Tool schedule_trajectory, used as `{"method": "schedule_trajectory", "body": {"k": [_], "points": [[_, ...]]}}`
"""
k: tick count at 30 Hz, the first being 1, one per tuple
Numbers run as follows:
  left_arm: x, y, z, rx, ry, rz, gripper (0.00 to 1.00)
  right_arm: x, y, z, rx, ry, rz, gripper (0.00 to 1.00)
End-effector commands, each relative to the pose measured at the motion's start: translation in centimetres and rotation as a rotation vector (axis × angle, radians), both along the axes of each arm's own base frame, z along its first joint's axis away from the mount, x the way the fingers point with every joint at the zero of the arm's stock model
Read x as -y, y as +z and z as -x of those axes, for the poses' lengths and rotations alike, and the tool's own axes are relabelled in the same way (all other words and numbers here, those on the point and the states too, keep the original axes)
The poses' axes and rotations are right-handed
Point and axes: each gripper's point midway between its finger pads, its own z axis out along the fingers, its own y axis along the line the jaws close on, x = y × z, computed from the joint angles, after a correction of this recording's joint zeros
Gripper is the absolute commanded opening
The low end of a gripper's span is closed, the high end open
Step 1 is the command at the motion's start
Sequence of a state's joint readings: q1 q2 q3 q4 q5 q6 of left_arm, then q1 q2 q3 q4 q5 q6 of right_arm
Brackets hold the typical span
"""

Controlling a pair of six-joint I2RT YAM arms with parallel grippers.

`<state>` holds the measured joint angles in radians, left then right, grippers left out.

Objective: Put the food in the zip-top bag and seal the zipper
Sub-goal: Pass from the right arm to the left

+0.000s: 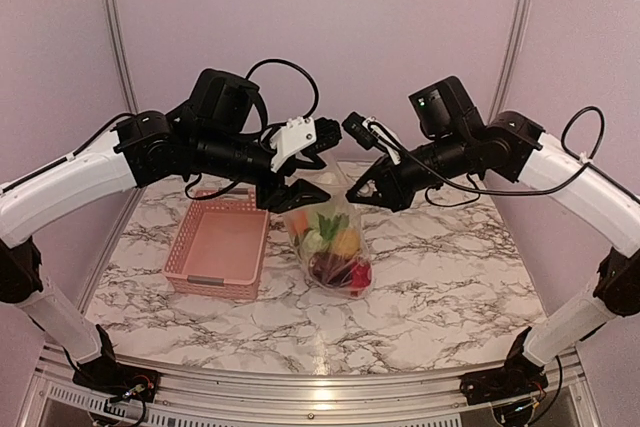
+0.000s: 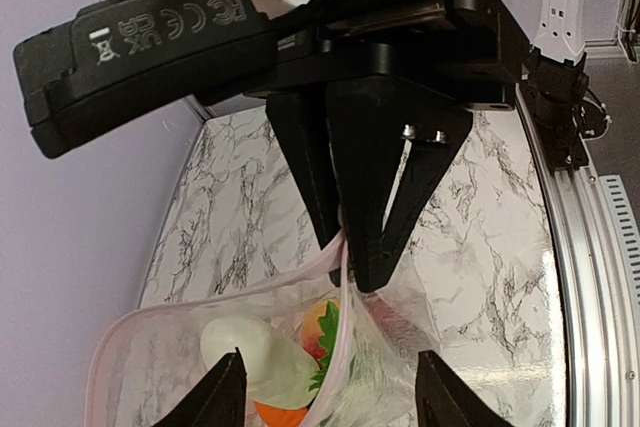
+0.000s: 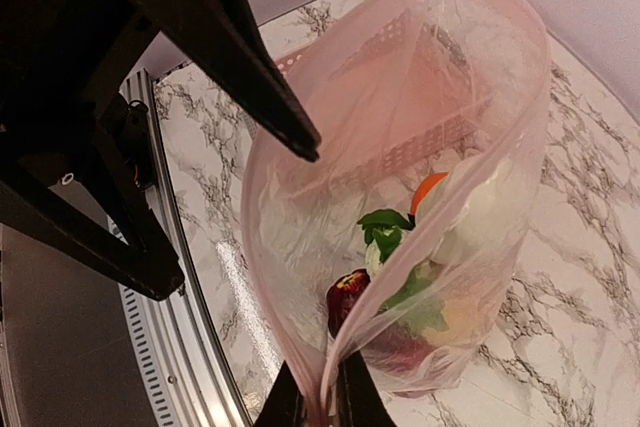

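Observation:
The clear zip-top bag (image 1: pixel 335 237) hangs over the marble table with its mouth open upward. The food (image 1: pixel 337 250) lies inside it: a white radish (image 2: pixel 255 352) with green leaves, an orange piece, a yellow piece and a dark red piece (image 3: pixel 348 299). My right gripper (image 3: pixel 318 402) is shut on the bag's mouth edge, pinching the pinkish zipper strip (image 3: pixel 420 247) at one end; it also shows in the top view (image 1: pixel 362 190) and the left wrist view (image 2: pixel 358 262). My left gripper (image 2: pixel 335 392) is open, its fingers wide apart on either side of the bag's mouth (image 1: pixel 300 194).
An empty pink lattice basket (image 1: pixel 218 247) stands left of the bag, close beside it. The pale purple wall is behind, and a metal rail (image 1: pixel 300 387) runs along the table's front edge. The two grippers are almost touching above the bag.

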<state>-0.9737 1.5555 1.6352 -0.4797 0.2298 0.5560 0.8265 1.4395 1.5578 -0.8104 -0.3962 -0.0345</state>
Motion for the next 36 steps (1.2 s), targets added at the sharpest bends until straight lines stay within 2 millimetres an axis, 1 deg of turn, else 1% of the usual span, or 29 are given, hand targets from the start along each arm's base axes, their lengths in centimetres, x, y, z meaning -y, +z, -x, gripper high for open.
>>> {"method": "schedule_trajectory", "body": {"k": [1,5,7,12,16,17,18,20,22,24,26,29,32,35,36], "points": [[-0.5,-1.6,1.1,0.004,-0.02,-0.078,0.57,0.1,3.2,1.3,0.037,0.04,-0.057,0.07],[-0.4,-2.7,1.4,-0.001,-0.019,-0.117,0.5,0.0,3.9,1.5,0.032,0.049,-0.066,0.08],[-0.3,-3.0,1.3,0.001,-0.014,-0.128,0.4,0.1,4.0,1.6,0.03,0.054,-0.06,0.08],[-0.2,-3.1,1.7,0.01,-0.008,-0.142,0.34,0.3,3.4,2.0,0.011,0.074,-0.022,0.08],[-0.1,-3.4,1.9,0.004,0.004,-0.153,0.33,0.5,3.4,2.1,0.016,0.067,-0.016,0.08],[-0.1,-3.4,2.0,0.0,0.008,-0.153,0.31,0.5,3.4,2.1,0.016,0.067,-0.014,0.08],[-0.1,-3.5,2.0,-0.006,0.011,-0.154,0.28,0.5,3.4,2.1,0.017,0.067,-0.013,0.08],[0.0,-3.3,2.1,-0.018,0.02,-0.145,0.19,0.6,3.4,2.1,0.017,0.068,-0.008,0.08],[0.2,-3.1,2.0,-0.035,0.039,-0.126,0.08,0.6,3.3,2.2,0.018,0.073,-0.006,0.09],[0.4,-3.0,1.8,-0.047,0.054,-0.108,0.01,0.6,3.3,2.3,0.021,0.076,-0.008,0.11],[0.7,-2.8,1.5,-0.051,0.075,-0.091,0.0,0.7,3.0,2.4,0.02,0.077,-0.008,0.14],[1.0,-1.9,0.7,-0.048,0.123,-0.045,0.0,1.0,2.7,2.2,0.023,0.05,-0.014,0.26],[1.3,-0.6,-0.2,-0.056,0.179,0.019,0.0,1.5,3.3,2.0,0.054,0.003,-0.062,0.34],[1.5,0.2,-0.5,-0.087,0.21,0.063,0.0,2.5,3.9,1.4,0.081,-0.052,-0.12,0.37],[1.7,0.4,-0.4,-0.101,0.209,0.075,0.0,2.8,3.6,1.2,0.079,-0.065,-0.132,0.37]]}}
